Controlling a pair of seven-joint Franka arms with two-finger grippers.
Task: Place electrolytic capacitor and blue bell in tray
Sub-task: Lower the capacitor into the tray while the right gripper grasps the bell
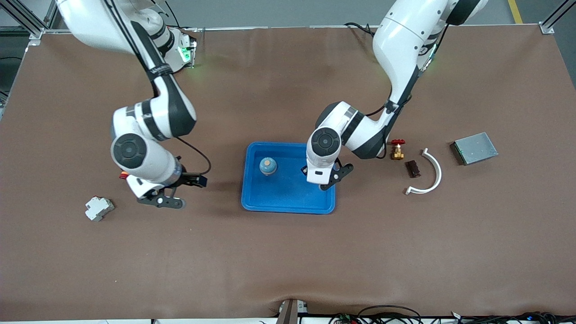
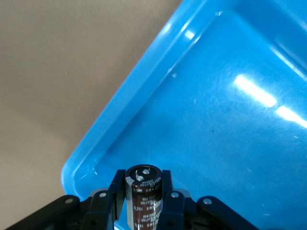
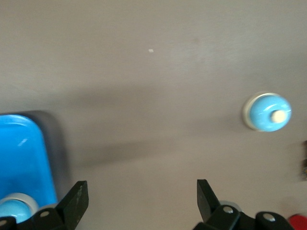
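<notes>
left gripper (image 2: 144, 203) clamped on capacitor (image 2: 144, 199) over tray (image 1: 254, 198), bell (image 1: 268, 166) already inside; right gripper (image 3: 139, 203) wide, empty, moving beside tray; capacitor likely light, rigid, slick-sleeved, best pinched mid-body.

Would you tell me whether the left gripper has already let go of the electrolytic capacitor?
No, the left gripper is shut on the electrolytic capacitor above the tray.

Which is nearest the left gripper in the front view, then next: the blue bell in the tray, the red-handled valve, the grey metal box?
From the left gripper, over the tray:
1. Blue bell, in the tray.
2. Red-handled valve, beside the tray toward the left arm's end.
3. Grey metal box, farthest toward that end.
</notes>
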